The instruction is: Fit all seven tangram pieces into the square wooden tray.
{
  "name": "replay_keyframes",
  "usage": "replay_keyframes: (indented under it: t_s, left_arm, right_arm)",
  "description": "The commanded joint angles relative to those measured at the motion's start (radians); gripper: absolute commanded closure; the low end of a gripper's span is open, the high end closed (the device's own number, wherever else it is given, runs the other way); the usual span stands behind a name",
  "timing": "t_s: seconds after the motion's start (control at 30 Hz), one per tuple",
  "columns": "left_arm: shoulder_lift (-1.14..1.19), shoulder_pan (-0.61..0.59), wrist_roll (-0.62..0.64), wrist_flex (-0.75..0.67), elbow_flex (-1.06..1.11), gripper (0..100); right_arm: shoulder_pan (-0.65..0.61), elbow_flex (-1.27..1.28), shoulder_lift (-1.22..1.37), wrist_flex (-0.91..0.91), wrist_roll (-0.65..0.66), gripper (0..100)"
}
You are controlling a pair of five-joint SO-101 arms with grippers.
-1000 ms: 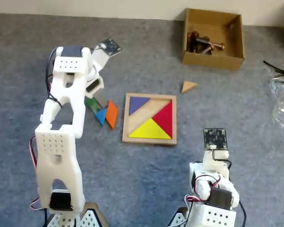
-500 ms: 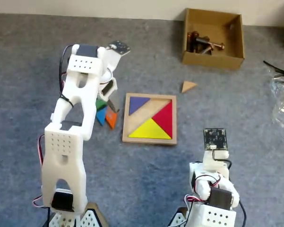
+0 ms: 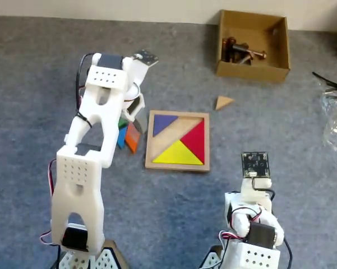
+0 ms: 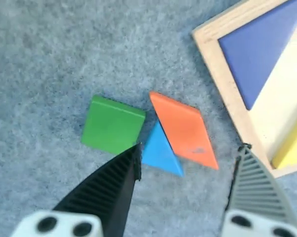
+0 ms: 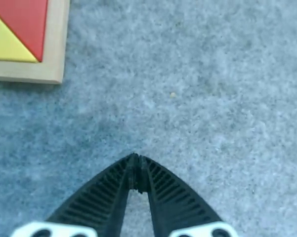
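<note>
The square wooden tray (image 3: 149, 141) holds a purple triangle (image 3: 163, 123), a red triangle (image 3: 195, 139) and a yellow triangle (image 3: 178, 153). Just left of it lie an orange parallelogram (image 3: 133, 137), a small blue triangle (image 3: 121, 137) and a green square (image 3: 122, 121), partly under my left arm. In the left wrist view my left gripper (image 4: 190, 150) hangs open above the blue triangle (image 4: 160, 153) and the orange parallelogram (image 4: 184, 129), beside the green square (image 4: 112, 130). A tan triangle (image 3: 224, 102) lies beyond the tray. My right gripper (image 5: 137, 165) is shut over bare carpet near the tray's corner (image 5: 29, 77).
A cardboard box (image 3: 252, 68) with dark metal parts stands at the back right. Clear plastic and cables (image 3: 333, 106) lie at the right edge. Grey carpet covers the whole table.
My left arm has swung to the right, toward the tray, and its gripper now hangs over the three loose pieces. The right arm has stayed still.
</note>
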Motion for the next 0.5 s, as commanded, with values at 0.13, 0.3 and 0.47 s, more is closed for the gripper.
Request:
replay_keyframes:
  t_s: [0.13, 0.3, 0.47]
  left_arm:
    - [-0.025, 0.058, -0.043, 0.005, 0.105, 73]
    - [-0.025, 0.07, -0.13, 0.005, 0.124, 73]
    - [-0.025, 0.067, -0.135, -0.041, 0.124, 73]
  right_arm:
    - [-0.004, 0.11, -0.008, -0.027, -0.005, 99.3]
    - [-0.004, 0.11, -0.008, -0.027, -0.005, 99.3]
    - [-0.004, 0.11, -0.008, -0.027, -0.005, 99.3]
